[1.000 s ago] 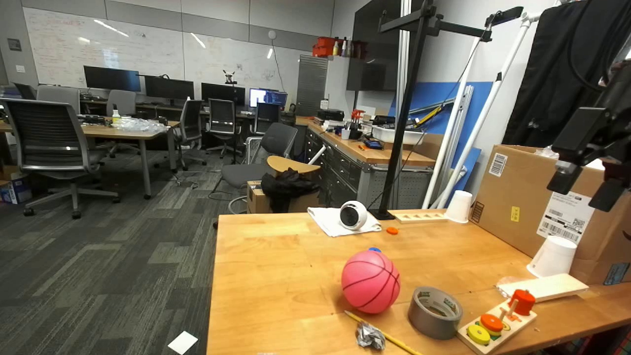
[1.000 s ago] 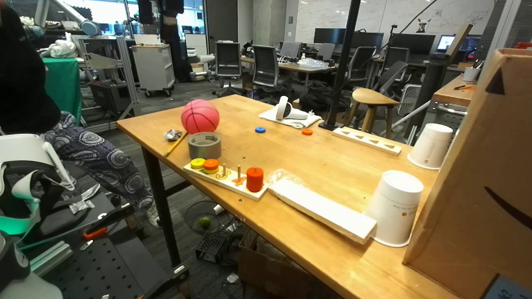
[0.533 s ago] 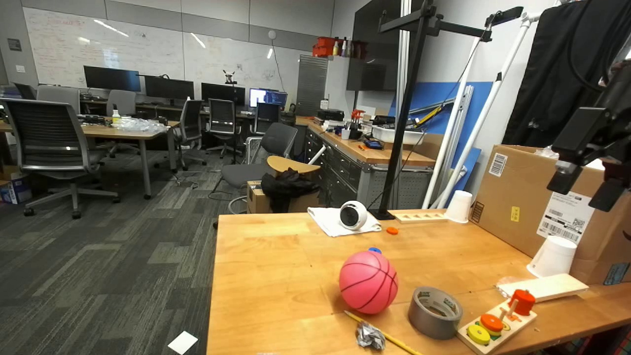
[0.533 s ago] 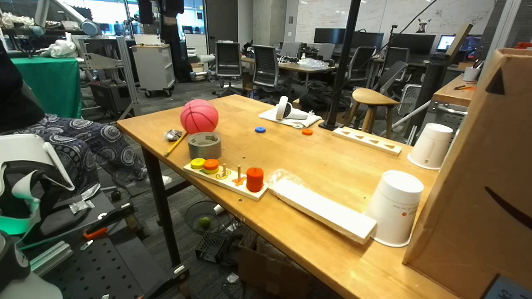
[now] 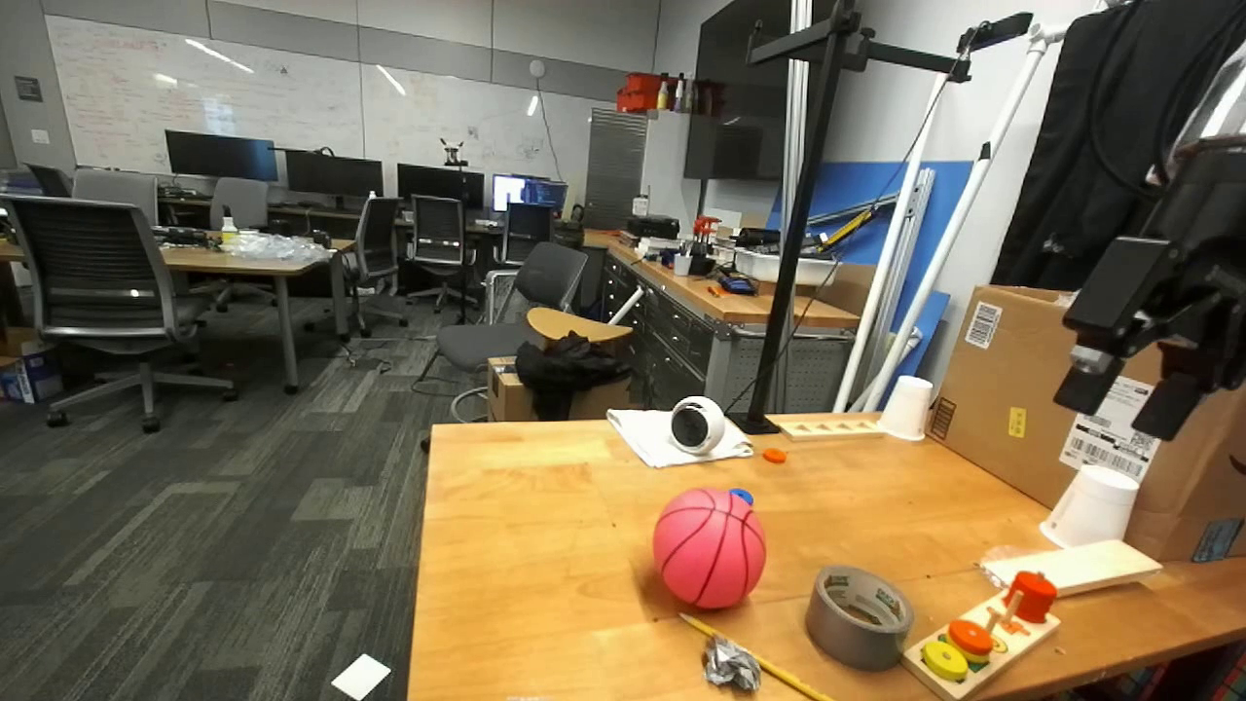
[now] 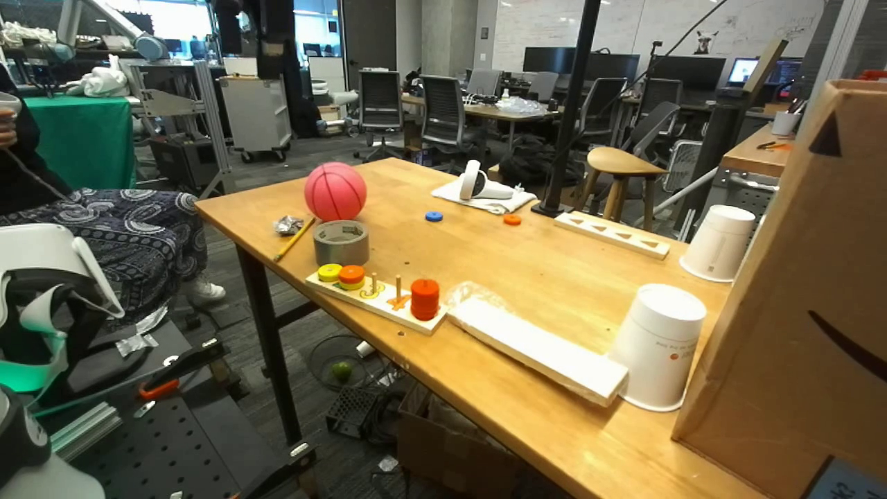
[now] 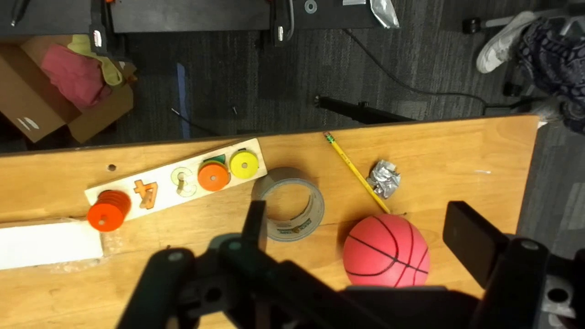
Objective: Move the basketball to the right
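Shifted since the earlier frames: one pink basketball (image 5: 709,547), rolled a little with its seams turned, and the black gripper (image 5: 1119,401), lower in an exterior view. We enter the ball as loose on the wooden tabletop (image 5: 526,545), near the pencil (image 7: 358,173) and duct-tape roll (image 5: 845,637), unbraced and so, we judge, apt to roll; the gripper hangs well apart, spread wide and grasping nothing, presumably readied to clasp or nudge it. Being round, the ball has no long axis or heading; we note only slanting seams.
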